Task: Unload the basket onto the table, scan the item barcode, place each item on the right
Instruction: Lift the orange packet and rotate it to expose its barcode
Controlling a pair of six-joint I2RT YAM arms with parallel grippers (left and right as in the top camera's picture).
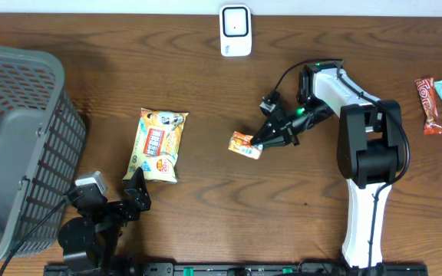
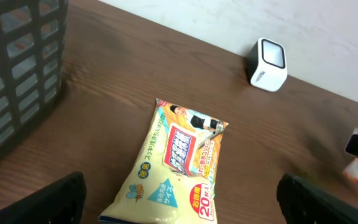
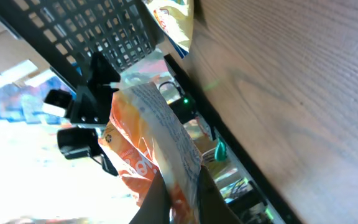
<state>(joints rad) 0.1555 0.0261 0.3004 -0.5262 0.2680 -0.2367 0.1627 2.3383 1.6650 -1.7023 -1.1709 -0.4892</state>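
A grey basket [image 1: 14,138] is seen at the 9 o'clock side of the tabletop [image 1: 206,84]. At about 7 o'clock the left hand [image 1: 135,193] is held well above the wood and released, its fingers [image 2: 61,199] spread wide and nothing between them. Just at 12 o'clock of this hand a pack of wipes [image 1: 158,144] is laid flat, yellow with a red label; it is apart from the fingers. The same wipes are shown in the left wrist view, lying between the two fingers but not touched by them.

At 12 o'clock of the tabletop, near the far edge, a white scanner [image 1: 235,31] is stood. It is well apart from the packet [image 1: 245,144], an orange one, which is found near the centre, at about 6 o'clock of the scanner. The packet is grasped at its 3 o'clock end by the right hand [image 1: 271,136], which is clenched on it. The packet is held clear of the wood. In the right wrist view its printed white side is seen edge-on. At the 3 o'clock edge two snacks [image 1: 429,106] are laid side by side.
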